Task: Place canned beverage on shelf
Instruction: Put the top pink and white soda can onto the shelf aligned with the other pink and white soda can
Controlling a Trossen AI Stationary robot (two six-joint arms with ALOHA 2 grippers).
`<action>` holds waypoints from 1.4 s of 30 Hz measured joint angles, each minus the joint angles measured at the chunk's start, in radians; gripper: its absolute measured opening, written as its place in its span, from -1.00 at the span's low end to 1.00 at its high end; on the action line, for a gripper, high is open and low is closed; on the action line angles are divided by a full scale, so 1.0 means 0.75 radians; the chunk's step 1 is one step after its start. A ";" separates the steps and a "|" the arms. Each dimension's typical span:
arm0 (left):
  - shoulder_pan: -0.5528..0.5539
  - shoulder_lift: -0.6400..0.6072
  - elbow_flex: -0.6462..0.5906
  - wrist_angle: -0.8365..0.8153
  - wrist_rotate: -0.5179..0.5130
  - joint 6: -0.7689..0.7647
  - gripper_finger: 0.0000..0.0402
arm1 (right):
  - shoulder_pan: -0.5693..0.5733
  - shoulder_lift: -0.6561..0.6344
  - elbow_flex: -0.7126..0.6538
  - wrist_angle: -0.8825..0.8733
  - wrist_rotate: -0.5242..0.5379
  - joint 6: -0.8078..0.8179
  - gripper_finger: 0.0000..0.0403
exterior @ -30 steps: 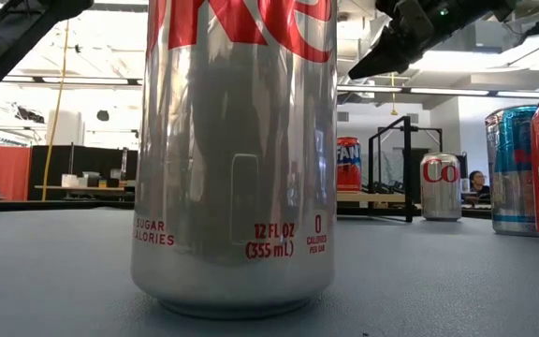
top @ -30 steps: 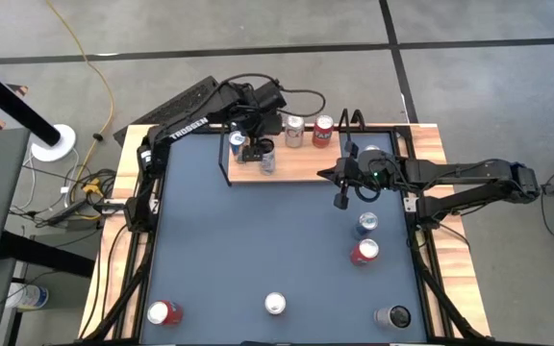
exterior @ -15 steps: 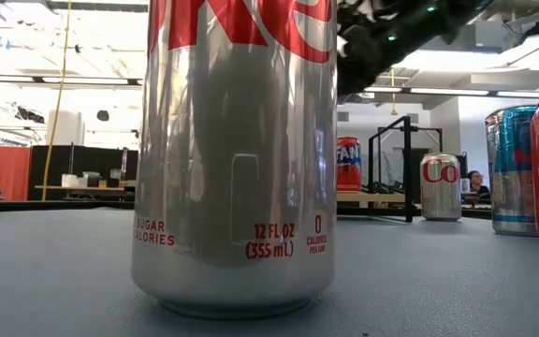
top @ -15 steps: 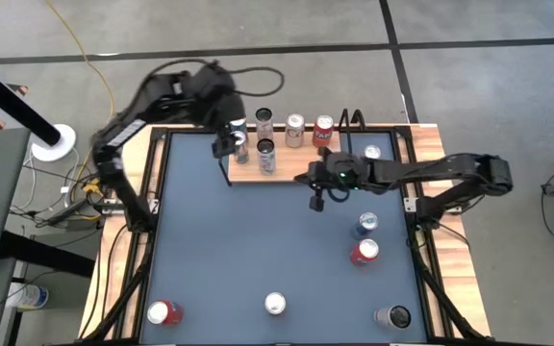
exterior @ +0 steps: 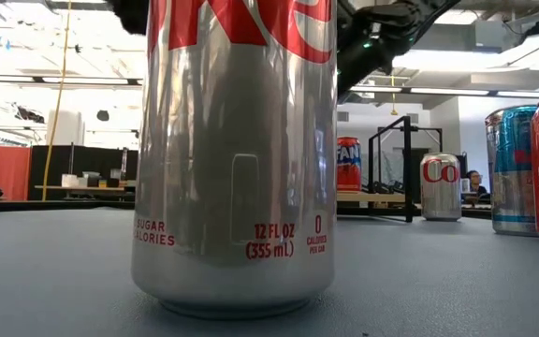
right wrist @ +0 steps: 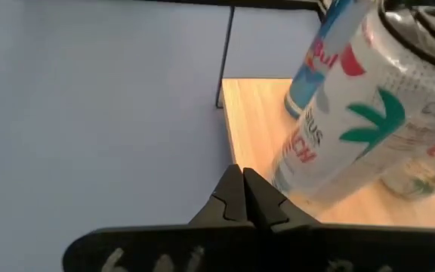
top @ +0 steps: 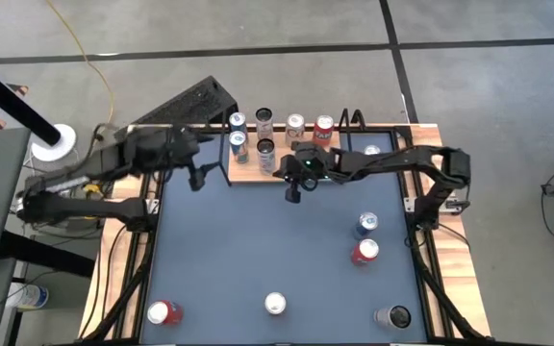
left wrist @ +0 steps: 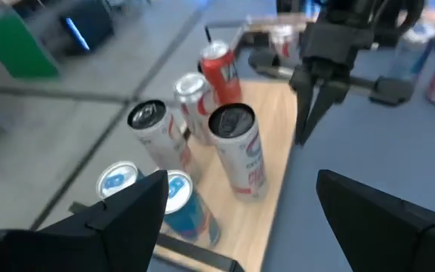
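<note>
The shelf (top: pixel 301 169), a light-wood board in a black rail, lies at the table's far edge and holds several upright cans, among them a white can (top: pixel 266 151) (left wrist: pixel 238 151) (right wrist: pixel 353 113) and a blue can (top: pixel 238 142) (left wrist: pixel 180 198). My left gripper (top: pixel 197 177) (left wrist: pixel 240 189) hangs open with nothing between its fingers, left of the shelf. My right gripper (top: pixel 293 193) (right wrist: pixel 242 185) (left wrist: pixel 303 136) is shut, over the table just near of the shelf's front edge and beside the white can, apart from it.
Loose cans stand on the grey-blue table: a blue one (top: pixel 366 223) and a red one (top: pixel 365 251) at the right, a silver one (top: pixel 275 304) (exterior: pixel 232 159) at the near edge, a red one (top: pixel 163 312) near left, a dark one (top: pixel 392 316) near right.
My left gripper has drawn back from among the shelf's cans toward the table's left edge, turning as it went, and it is open. My right gripper, shut, has travelled toward the table's left along the shelf's front edge. The cans on the shelf have stayed upright.
</note>
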 joint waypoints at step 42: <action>0.015 -0.474 -0.707 0.504 -0.173 0.070 0.63 | -0.239 0.142 0.217 -0.111 -0.110 -0.180 -1.00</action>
